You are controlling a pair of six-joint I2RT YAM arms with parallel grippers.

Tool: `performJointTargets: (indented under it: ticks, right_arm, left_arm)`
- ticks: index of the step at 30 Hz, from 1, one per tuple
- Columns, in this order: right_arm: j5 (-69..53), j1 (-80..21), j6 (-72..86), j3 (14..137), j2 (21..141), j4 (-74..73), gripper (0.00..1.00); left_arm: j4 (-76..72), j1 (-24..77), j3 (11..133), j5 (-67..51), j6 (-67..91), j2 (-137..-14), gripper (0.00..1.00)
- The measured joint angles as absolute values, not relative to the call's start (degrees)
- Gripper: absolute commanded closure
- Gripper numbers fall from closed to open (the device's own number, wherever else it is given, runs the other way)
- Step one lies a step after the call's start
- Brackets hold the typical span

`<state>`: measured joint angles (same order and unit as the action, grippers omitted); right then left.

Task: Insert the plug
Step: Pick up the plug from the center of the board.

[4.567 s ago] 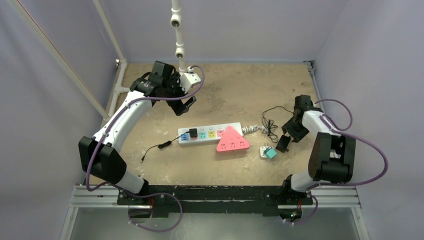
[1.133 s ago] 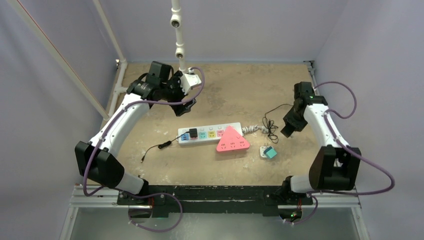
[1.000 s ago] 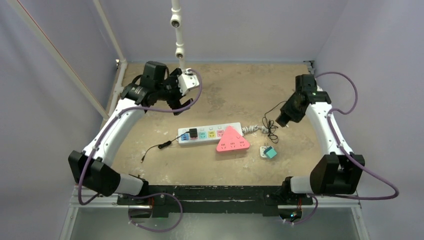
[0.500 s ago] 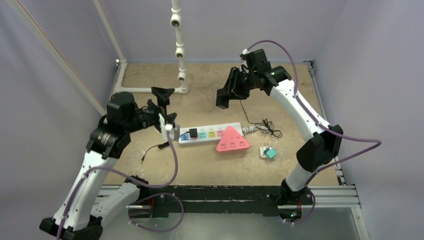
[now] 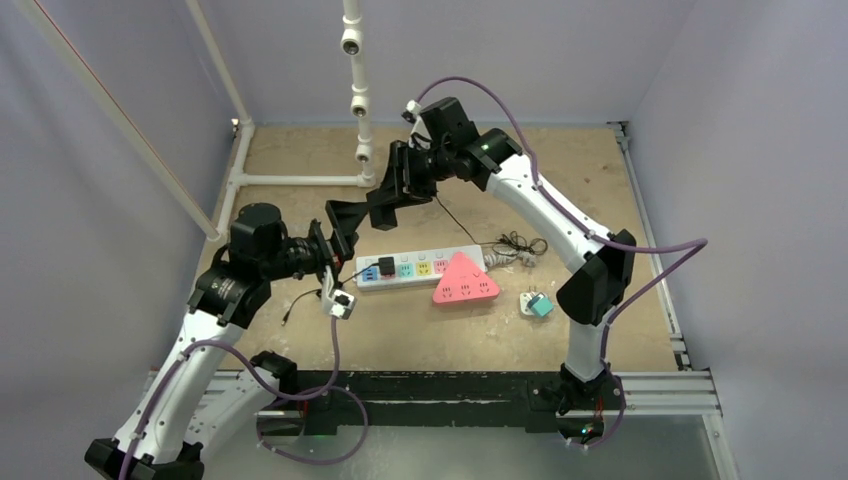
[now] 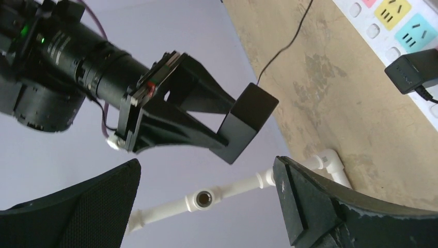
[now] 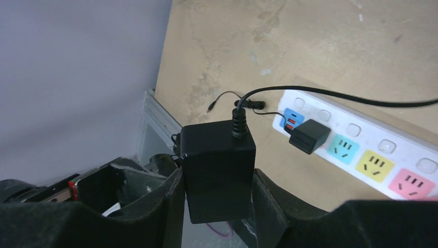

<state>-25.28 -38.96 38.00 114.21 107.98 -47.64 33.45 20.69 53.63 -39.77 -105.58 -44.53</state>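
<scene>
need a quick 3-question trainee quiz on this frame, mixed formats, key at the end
1. True or false: the left gripper is shut on the black adapter.
2. What sits at the right end of the power strip? A) a pink triangular block B) a coiled hose C) a battery pack
3. Fill in: the small loose plug lying right of the strip is white and ____.
Key: 1 false, its jaws stand open and empty; the right gripper holds the adapter. 2 A. 3 teal.
</scene>
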Motion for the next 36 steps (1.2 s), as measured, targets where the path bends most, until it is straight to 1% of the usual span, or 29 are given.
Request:
performJointTargets:
  ticks: [7,9,11,13,14,16,18,19,23,27,32,36]
  right_arm:
    - [-26.63,-41.39,37.17,115.50,108.38,-47.92,0.95]
    - [-26.83,-41.74,37.01,115.50,108.38,-48.01,0.95]
    - [-27.22,-42.02,37.01,115.50,108.38,-47.99,0.96]
    - [-27.88,-42.06,36.99,115.50,108.38,-47.99,0.96]
    - [-28.18,-42.11,36.91,115.50,108.38,-47.99,0.96]
    - [-28.34,-42.11,36.42,115.50,108.38,-48.07,0.96]
    - [-28.32,-42.11,35.77,115.18,108.36,-48.23,0.96]
    - [-28.42,-42.11,35.38,114.45,108.16,-48.05,0.96]
    - [-29.74,-42.11,34.15,107.53,106.04,-46.83,0.96]
    - [-31.99,-42.11,33.21,100.03,103.22,-45.01,0.95]
    - [-35.14,-42.09,32.14,94.56,100.07,-39.77,0.95]
    - [-36.21,-41.28,32.73,90.48,97.51,-33.17,0.95]
  left_arm:
    - [33.56,20.69,51.29,-40.07,-112.77,-44.62,0.01]
    - [33.56,20.69,50.57,-40.01,-114.80,-44.69,0.06]
    - [33.52,20.69,49.98,-39.94,-116.20,-44.95,0.13]
    - [33.80,20.69,49.80,-39.81,-117.03,-45.39,0.16]
    - [33.98,20.69,49.80,-39.77,-117.36,-45.69,0.16]
    - [34.02,20.69,49.80,-39.59,-117.51,-46.24,0.12]
    - [33.80,20.69,49.80,-39.40,-117.49,-46.65,0.03]
    - [33.50,20.69,49.80,-39.11,-117.03,-46.85,0.01]
    - [31.33,20.69,51.05,-37.56,-108.95,-47.92,0.01]
    - [29.98,20.69,56.01,-36.45,-95.85,-50.09,0.01]
    - [34.06,20.67,64.18,-37.34,-84.47,-54.13,0.01]
    - [35.90,20.67,65.78,-37.71,-75.20,-55.66,0.01]
